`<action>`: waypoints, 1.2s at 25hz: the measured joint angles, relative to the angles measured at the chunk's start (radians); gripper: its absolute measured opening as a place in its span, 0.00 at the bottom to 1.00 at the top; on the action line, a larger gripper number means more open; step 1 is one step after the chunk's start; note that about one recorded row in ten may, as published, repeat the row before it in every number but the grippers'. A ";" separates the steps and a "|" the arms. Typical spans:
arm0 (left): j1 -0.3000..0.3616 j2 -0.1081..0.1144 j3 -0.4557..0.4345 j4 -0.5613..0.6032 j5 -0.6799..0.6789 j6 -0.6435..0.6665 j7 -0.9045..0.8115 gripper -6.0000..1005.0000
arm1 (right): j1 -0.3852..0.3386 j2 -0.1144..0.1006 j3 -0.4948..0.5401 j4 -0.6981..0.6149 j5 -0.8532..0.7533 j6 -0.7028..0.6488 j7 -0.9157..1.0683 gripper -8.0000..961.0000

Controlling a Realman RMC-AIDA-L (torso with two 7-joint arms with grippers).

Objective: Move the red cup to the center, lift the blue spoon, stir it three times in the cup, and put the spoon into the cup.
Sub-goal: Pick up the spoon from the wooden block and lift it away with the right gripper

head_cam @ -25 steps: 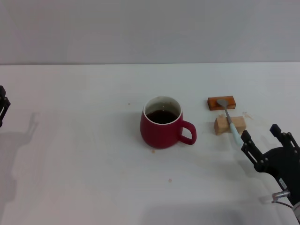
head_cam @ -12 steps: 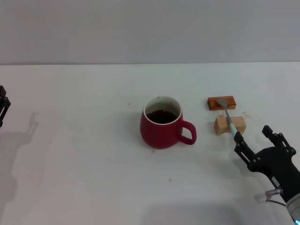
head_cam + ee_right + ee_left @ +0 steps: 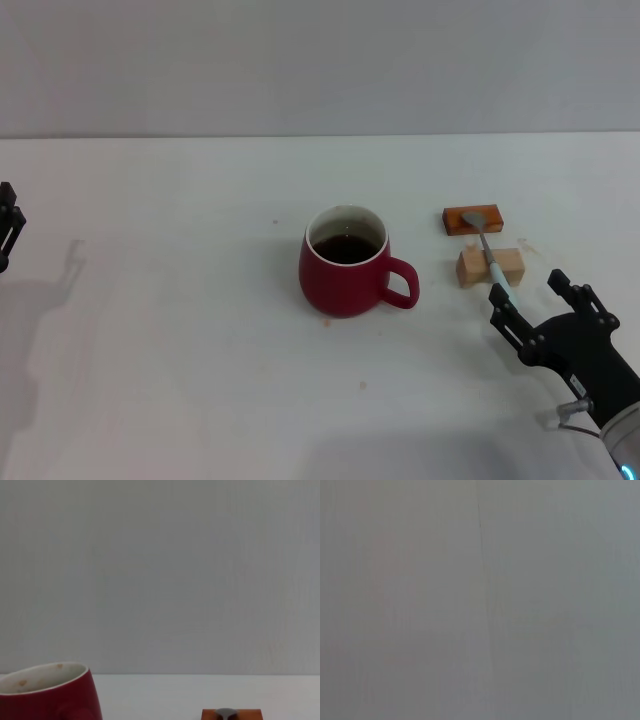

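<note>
Spoon (image 3: 489, 252) bridges two blocks (image 3: 473, 219) at cup's (image 3: 344, 262) 3 o'clock, handle raised for right gripper (image 3: 527, 299), jaws wide; left gripper (image 3: 8, 232) parked, state unclear.

bare table (image 3: 180, 350) left of red cup (image 3: 345, 262), wooden blocks (image 3: 490, 266) crowding its handle side

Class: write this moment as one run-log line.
red cup: centered | blue spoon: on blocks | right gripper: open by handle | left gripper: parked

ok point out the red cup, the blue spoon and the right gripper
red cup (image 3: 343, 283): head view, outer front wall.
blue spoon (image 3: 488, 254): head view, neck over the tan block.
right gripper (image 3: 531, 295): head view, gap between its open fingertips.
</note>
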 joint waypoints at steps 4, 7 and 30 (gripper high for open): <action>0.000 0.000 0.001 0.000 0.000 0.000 0.000 0.86 | 0.007 0.000 0.006 0.001 0.000 0.021 0.000 0.82; 0.000 0.000 0.002 0.000 0.000 0.000 0.000 0.86 | 0.017 0.000 0.008 0.000 0.000 0.044 0.004 0.82; 0.008 0.000 0.012 -0.004 -0.004 0.006 0.000 0.86 | 0.048 -0.001 0.005 0.000 0.000 0.090 0.024 0.82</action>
